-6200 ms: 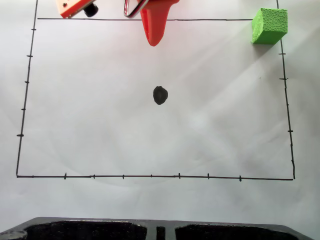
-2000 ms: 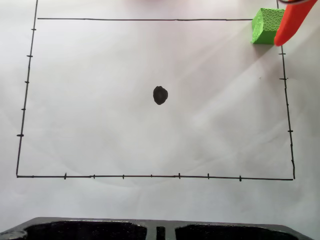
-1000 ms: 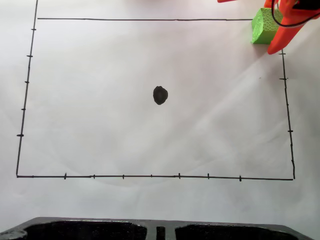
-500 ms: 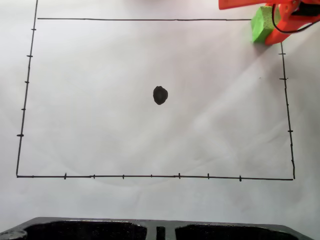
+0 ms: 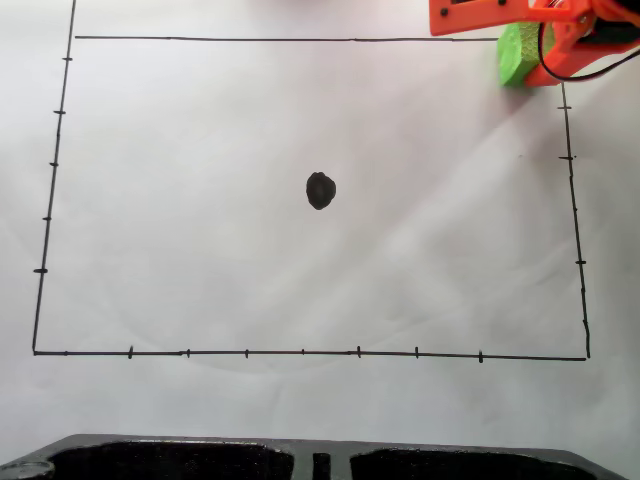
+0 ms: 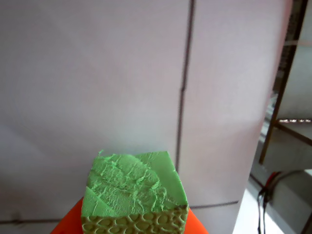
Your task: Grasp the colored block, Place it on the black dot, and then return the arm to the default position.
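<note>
The green block [image 5: 518, 55] is between the fingers of the gripper [image 5: 545, 50], whose closing cannot be told; carrying to the black dot [image 5: 320, 190] is left.

Your arm [image 5: 480, 14] comes in from the top edge of the fixed view, orange body at the upper right, right over the green block [image 5: 519, 55]. Your gripper [image 5: 535, 60] sits at the block: one orange finger [image 5: 553, 62] lies against the block's right side in that view, with a black cable looping across it. The other finger is hidden behind the orange body above the block. In the wrist view the block [image 6: 134, 195] stands just in front of the camera, with orange finger [image 6: 68, 225] poking out under its lower corners. Can't tell if the jaws are clamped.
</note>
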{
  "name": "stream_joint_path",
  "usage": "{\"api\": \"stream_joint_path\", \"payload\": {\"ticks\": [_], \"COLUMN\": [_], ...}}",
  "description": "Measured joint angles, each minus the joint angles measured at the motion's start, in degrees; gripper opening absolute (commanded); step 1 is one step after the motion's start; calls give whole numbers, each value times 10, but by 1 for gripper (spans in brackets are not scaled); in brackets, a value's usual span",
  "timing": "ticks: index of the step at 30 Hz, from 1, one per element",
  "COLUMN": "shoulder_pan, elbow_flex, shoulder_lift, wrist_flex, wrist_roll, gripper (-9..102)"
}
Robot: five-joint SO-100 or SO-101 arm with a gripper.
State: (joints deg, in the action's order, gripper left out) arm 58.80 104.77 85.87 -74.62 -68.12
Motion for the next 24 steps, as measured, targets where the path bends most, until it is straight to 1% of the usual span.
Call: {"api": "stream_joint_path", "payload": {"ticks": [6, 11, 16, 24], "shoulder_pan": [-47, -110, -198, -348], "elbow_flex": [0, 0, 0, 0], "shoulder_lift": [42, 82, 110, 127], "wrist_flex": [-18, -44, -72, -81], "wrist_roll": [39, 105, 209, 400], "gripper": [7, 6, 5, 3]}}
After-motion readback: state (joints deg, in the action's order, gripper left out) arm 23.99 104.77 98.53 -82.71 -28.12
